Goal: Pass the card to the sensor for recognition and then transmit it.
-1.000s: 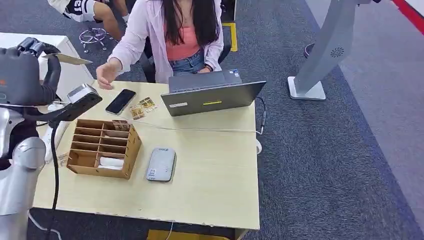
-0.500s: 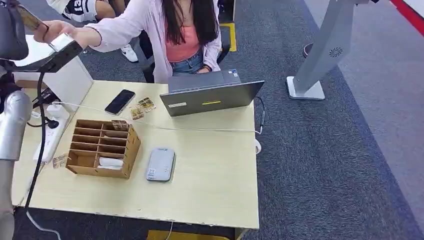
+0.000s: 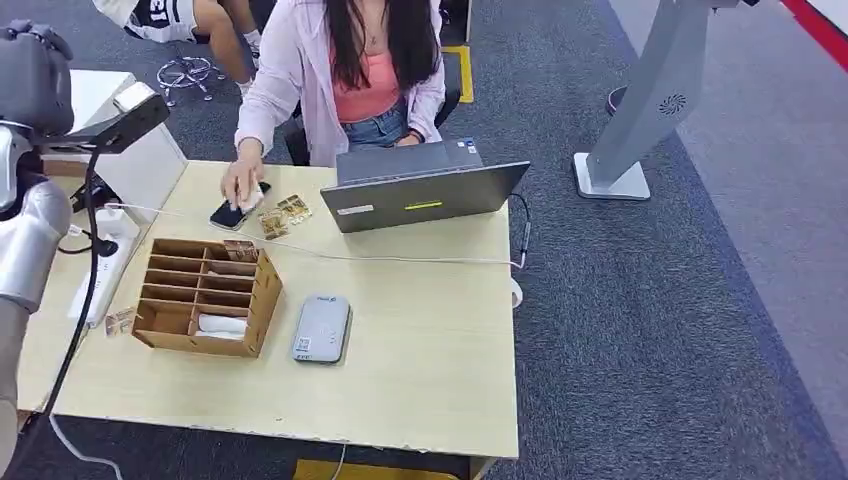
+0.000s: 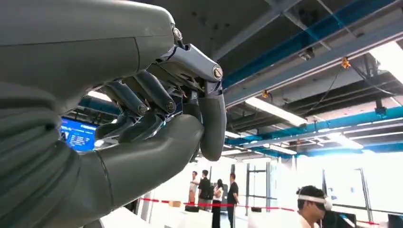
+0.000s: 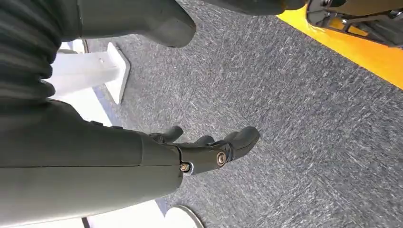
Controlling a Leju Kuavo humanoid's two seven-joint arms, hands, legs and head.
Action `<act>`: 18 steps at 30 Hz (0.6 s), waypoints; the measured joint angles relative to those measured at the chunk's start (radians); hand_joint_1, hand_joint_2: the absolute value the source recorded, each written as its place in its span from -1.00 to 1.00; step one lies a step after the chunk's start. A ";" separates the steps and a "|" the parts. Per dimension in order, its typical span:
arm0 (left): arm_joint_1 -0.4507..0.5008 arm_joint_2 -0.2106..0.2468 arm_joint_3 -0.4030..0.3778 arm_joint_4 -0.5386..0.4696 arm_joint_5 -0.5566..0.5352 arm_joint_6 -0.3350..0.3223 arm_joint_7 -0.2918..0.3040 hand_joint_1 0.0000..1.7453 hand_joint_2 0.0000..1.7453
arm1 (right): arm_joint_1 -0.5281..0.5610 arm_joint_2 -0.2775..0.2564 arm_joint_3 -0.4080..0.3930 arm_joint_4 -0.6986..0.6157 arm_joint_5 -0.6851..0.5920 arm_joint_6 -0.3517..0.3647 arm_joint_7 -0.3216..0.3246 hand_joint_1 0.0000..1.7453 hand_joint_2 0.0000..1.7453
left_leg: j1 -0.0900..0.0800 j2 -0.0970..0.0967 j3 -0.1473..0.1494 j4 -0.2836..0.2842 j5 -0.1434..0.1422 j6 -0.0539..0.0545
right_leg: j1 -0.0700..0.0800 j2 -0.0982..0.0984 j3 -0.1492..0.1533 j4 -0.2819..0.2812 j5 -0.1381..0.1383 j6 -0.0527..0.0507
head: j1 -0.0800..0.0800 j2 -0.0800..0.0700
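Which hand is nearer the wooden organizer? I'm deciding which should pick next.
Left. The left hand is raised up beyond the table's left edge. The right hand hangs low over grey carpet.

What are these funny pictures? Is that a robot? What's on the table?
Yes, a robot took them. One camera sits high on its body, looking down at a pale wooden table. The other two sit at its wrists.

On the table lie a brown wooden box with compartments, a flat grey card sensor, a grey laptop, a black phone and small patterned cards. A person in a pink jacket holds a hand over the phone.

The left robot hand is raised, fingers curled in, holding nothing. The right robot hand hangs over grey carpet, empty too.
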 joint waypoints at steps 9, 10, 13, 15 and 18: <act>0.062 0.000 0.024 -0.013 0.095 0.125 -0.087 -1.00 1.00 | 0.000 0.000 0.000 0.001 -0.013 -0.002 -0.002 -1.00 1.00 | 0.000 0.000 0.000 0.000 0.000 0.000 | 0.000 0.000 0.000 0.000 0.000 0.000 | 0.000 0.000; 0.098 0.001 0.037 -0.056 0.126 0.144 -0.113 -1.00 1.00 | 0.001 0.000 0.000 0.001 -0.015 -0.002 -0.001 -1.00 1.00 | 0.000 0.000 0.000 0.000 0.000 0.000 | -0.001 0.000 0.000 0.000 0.000 0.000 | -0.001 0.000; 0.267 -0.004 0.071 -0.241 0.281 0.188 -0.216 -1.00 1.00 | 0.001 0.000 -0.003 0.001 -0.036 -0.006 0.004 -1.00 1.00 | -0.001 0.001 0.000 0.000 -0.001 0.000 | -0.001 0.001 0.000 0.000 0.000 0.000 | 0.000 0.000; 0.434 -0.013 0.118 -0.438 0.562 0.182 -0.366 -1.00 1.00 | 0.001 0.002 -0.011 0.001 -0.053 -0.012 0.005 -1.00 1.00 | -0.002 0.006 0.002 -0.002 -0.003 0.001 | -0.001 0.006 0.001 0.000 -0.001 0.000 | 0.001 0.000; 0.795 -0.044 0.294 -0.766 1.267 -0.058 -0.663 -1.00 1.00 | 0.006 0.008 -0.030 0.001 -0.076 -0.024 0.006 -1.00 1.00 | -0.004 0.027 0.013 -0.005 -0.014 -0.002 | -0.004 0.027 0.004 0.000 -0.005 -0.001 | 0.005 0.000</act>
